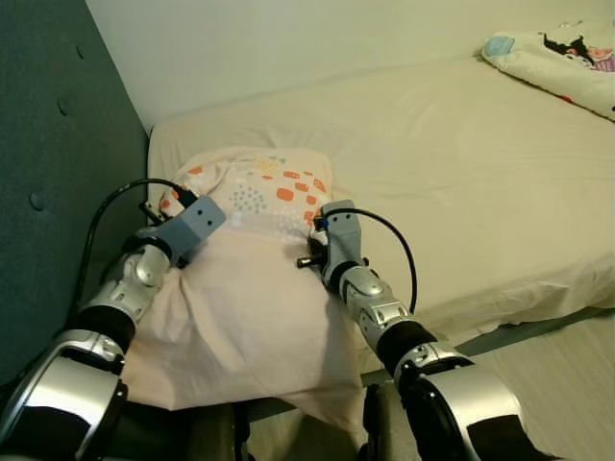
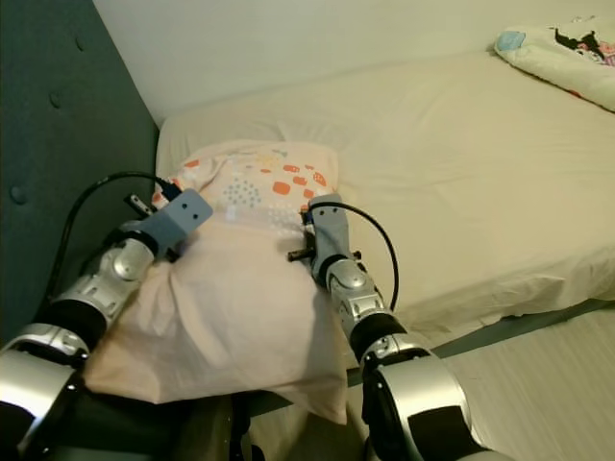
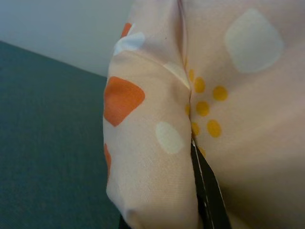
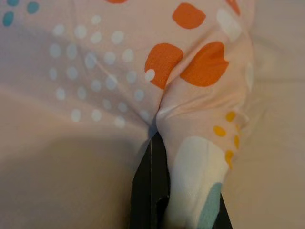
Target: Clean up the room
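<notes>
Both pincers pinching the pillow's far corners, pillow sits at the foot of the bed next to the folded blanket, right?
Not quite. The left pincer and right pincer do pinch the pillow, but it sits at the headboard end. The left eye view shows the folded blanket far across the bed.

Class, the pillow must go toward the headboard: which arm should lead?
Neither alone: the left end effector and right end effector each pinch a fold of the pillow. The left is nearer the headboard.
</notes>
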Tool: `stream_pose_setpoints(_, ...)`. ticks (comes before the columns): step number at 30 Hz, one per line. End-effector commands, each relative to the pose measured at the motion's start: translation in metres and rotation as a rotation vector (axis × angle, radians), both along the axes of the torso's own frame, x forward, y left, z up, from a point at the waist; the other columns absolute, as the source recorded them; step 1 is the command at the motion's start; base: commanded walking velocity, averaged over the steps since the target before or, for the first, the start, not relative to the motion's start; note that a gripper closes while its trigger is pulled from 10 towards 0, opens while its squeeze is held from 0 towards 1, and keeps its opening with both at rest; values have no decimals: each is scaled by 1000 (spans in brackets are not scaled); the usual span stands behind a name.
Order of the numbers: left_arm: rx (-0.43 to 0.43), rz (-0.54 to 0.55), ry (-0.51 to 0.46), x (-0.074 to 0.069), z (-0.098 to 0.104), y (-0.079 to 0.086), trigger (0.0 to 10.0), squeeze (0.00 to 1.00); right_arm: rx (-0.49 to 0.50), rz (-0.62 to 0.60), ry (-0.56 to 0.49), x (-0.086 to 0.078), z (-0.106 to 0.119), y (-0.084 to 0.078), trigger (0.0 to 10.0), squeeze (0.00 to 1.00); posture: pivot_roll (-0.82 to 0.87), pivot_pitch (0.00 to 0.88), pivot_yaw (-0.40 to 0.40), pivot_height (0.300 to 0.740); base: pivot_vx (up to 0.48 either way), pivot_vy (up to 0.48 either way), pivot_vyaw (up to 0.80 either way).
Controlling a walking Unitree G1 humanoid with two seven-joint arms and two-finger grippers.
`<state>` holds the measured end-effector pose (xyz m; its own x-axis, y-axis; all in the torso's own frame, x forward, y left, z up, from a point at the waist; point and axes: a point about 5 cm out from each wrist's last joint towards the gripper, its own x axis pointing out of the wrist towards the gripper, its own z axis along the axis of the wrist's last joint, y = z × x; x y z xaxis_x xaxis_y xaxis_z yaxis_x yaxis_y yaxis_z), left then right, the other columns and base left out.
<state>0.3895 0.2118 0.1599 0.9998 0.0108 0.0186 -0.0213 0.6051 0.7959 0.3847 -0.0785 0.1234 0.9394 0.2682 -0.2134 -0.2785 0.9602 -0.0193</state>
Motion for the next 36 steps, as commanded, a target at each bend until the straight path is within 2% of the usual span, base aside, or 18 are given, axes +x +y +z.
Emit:
stream_pose_setpoints(1, -22, 223, -24, -10, -5, 44, 10000, 0, -38, -129, 116, -10, -31, -29, 10000, 0, 81, 294, 16, 601, 0, 0, 0)
stream_pose_setpoints(3, -41, 244, -36, -10, -3, 47, 10000, 0, -38, -125, 118, -11, -31, -28, 10000, 0, 80, 300, 16, 601, 0, 0, 0)
stream_pose_setpoints(8, -88, 306, -121, -8, 17, 57, 10000, 0, -15, -134, 80, -6, -23, -27, 10000, 0, 78, 304, 15, 601, 0, 0, 0)
stream_pose_setpoints(11, -124, 368, -222, -8, 46, 77, 10000, 0, -8, -120, 21, 2, -5, -22, 10000, 0, 74, 303, 24, 601, 0, 0, 0)
stream_pose_setpoints(12, -124, 368, -222, -8, 46, 77, 10000, 0, -8, -120, 21, 2, -5, -22, 10000, 0, 74, 303, 24, 601, 0, 0, 0)
stream_pose_setpoints(13, -136, 342, -278, -13, 62, 92, 10000, 0, -9, -105, -17, 7, 9, -16, 10000, 0, 78, 301, 21, 601, 0, 0, 0)
stream_pose_setpoints(14, -136, 342, -278, -13, 62, 92, 10000, 0, -9, -105, -17, 7, 9, -16, 10000, 0, 78, 301, 21, 601, 0, 0, 0)
stream_pose_setpoints(16, -122, 300, -309, -20, 70, 100, 10000, 0, -8, -90, -40, 11, 18, -11, 10000, 0, 91, 301, 12, 601, 0, 0, 0)
stream_pose_setpoints(22, -80, 278, -379, -34, 87, 115, 10000, 0, -49, -16, -89, 14, 34, 7, 10000, 0, 113, 301, -4, 601, 0, 0, 0)
stream_pose_setpoints(25, 1, 268, -431, -49, 112, 129, 10000, 0, -78, 74, -153, 16, 55, 31, 10000, 0, 122, 302, -10, 601, 0, 0, 0)
stream_pose_setpoints(32, 35, 269, -439, -68, 125, 139, 10000, 0, -119, 114, -112, 13, 50, 40, 10000, 0, 141, 301, -15, 601, 0, 0, 0)
stream_pose_setpoints(33, 4, 263, -430, -76, 123, 135, 10000, 0, -143, 133, -70, 10, 39, 40, 10000, 0, 151, 302, -17, 601, 0, 0, 0)
stream_pose_setpoints(35, -27, 233, -407, -81, 115, 125, 10000, 0, -173, 144, -48, 7, 30, 39, 10000, 0, 155, 302, -17, 601, 0, 0, 0)
stream_pose_setpoints(36, -27, 233, -407, -81, 115, 125, 10000, 0, -173, 144, -48, 7, 30, 39, 10000, 0, 155, 302, -17, 601, 0, 0, 0)
